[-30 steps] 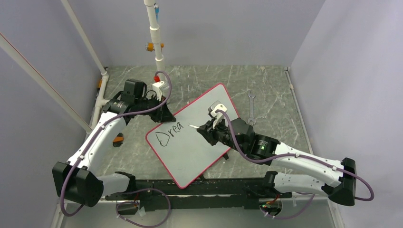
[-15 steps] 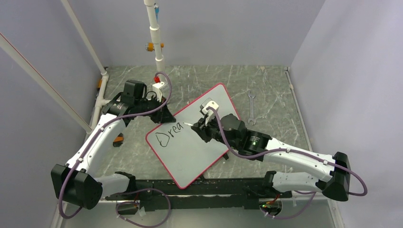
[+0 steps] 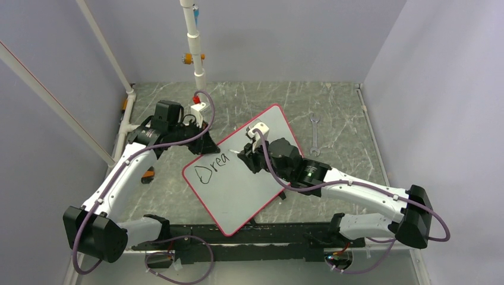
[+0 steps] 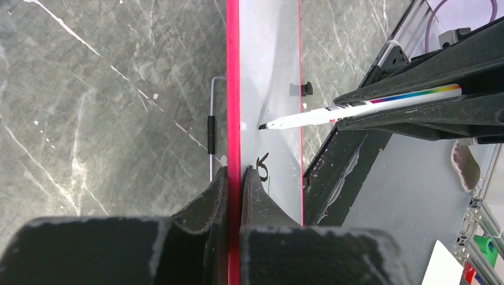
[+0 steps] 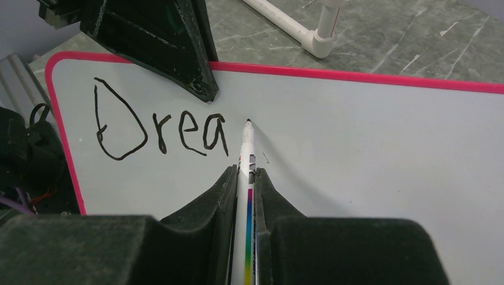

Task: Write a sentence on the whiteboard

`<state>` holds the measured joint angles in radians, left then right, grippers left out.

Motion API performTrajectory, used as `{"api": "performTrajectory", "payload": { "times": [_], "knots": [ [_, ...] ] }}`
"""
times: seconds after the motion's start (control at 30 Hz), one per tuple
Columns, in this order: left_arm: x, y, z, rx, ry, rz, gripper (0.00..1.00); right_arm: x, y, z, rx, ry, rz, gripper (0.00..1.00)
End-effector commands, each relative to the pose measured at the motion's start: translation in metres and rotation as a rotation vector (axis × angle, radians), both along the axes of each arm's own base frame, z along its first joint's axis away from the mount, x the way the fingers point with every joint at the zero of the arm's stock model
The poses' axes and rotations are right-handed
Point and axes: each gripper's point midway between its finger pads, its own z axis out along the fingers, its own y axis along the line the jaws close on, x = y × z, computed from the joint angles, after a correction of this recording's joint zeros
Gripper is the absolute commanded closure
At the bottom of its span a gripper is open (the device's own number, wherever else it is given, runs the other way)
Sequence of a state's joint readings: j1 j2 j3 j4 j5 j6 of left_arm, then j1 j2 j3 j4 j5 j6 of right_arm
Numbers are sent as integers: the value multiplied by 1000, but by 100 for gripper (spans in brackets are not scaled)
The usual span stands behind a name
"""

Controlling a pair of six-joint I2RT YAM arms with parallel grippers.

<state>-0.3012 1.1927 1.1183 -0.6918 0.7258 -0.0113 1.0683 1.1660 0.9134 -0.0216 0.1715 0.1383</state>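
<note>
1. The whiteboard [image 3: 238,190] sits skewed on the grey marbled table [image 3: 333,101], with one corner pointing toward the arm bases. It has a thin red rim all round.
2. The left gripper [image 3: 208,145] is at the board's far left edge. In the left wrist view its fingers [image 4: 219,190] are pressed together on the rim, one on each face of the whiteboard [image 4: 267,59], which shows edge-on.
3. The right gripper [image 3: 248,158] hangs over the board's upper middle. In the right wrist view its jaws pinch a white marker [image 5: 245,148] with a rainbow stripe on the barrel, and the black tip points at the whiteboard [image 5: 368,148].
4. The sentence [image 5: 160,130] reads "Drea" so far, in black, running along the board's far left edge just inside the rim and directly below the left gripper's fingertip.
5. The marker tip is just right of the final "a", very close to the surface. I cannot tell whether it touches.
6. A metal wrench [image 3: 315,133] lies on the table just off the board's right corner, not touching it.
7. A white PVC pipe [image 3: 193,41] stands beyond the board's far side.
</note>
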Motion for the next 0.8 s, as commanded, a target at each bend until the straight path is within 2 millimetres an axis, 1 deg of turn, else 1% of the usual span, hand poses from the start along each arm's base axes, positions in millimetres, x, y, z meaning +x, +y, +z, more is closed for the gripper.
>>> {"api": "performTrajectory", "payload": {
  "times": [0.0,0.13,0.3,0.6,0.77],
  "knots": [
    [21,10,9,65,-177,25,100,6,10,34,93,-48,13,100],
    [21,10,9,66,-180,26,100,7,8,27,85,-34,11,100],
    [22,10,8,67,-177,27,100,2,4,13,71,-2,10,100],
    [22,10,9,66,-178,29,100,-8,-9,-4,65,45,5,100],
    [22,9,9,64,-178,27,100,-10,-11,-6,70,53,3,100]
  ]
}}
